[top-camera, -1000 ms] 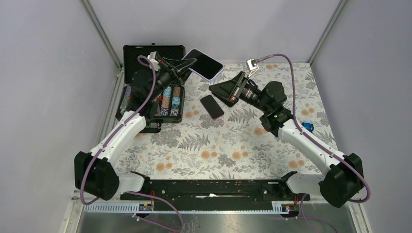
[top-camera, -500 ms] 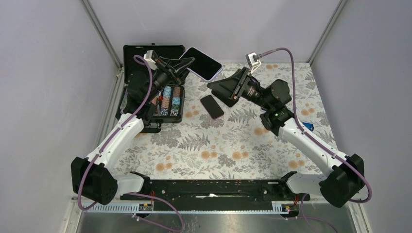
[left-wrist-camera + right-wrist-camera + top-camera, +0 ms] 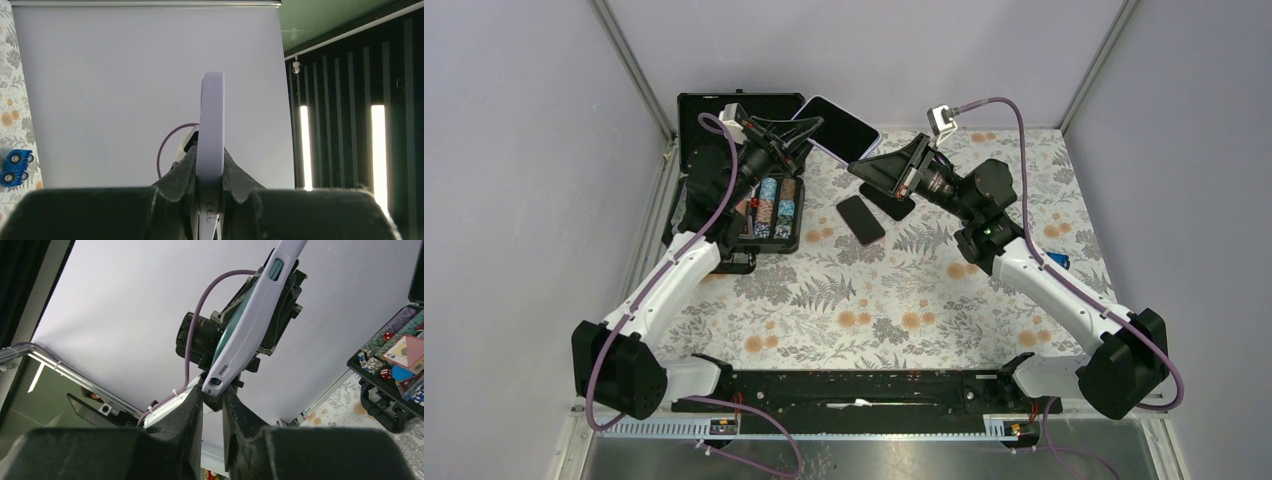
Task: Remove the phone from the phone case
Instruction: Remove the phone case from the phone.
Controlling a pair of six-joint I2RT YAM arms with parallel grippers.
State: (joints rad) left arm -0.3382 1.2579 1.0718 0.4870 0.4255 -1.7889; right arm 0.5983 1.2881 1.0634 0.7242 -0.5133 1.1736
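Right arm has moved up a little, so its gripper [image 3: 212, 390] now pinches the bottom corner of the phone case [image 3: 248, 327]. Left gripper [image 3: 210, 161] is clamped on the opposite edge, holding the case raised above the desk [image 3: 874, 300] at the back, with the phone [image 3: 840, 126] seated inside. Gripping from both sides probably lets one arm peel the case away.

In the right wrist view the phone case [image 3: 252, 320] runs off the top edge.

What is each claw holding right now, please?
Left claw: closed on the phone case.
Right claw: closed on a corner of the phone case.
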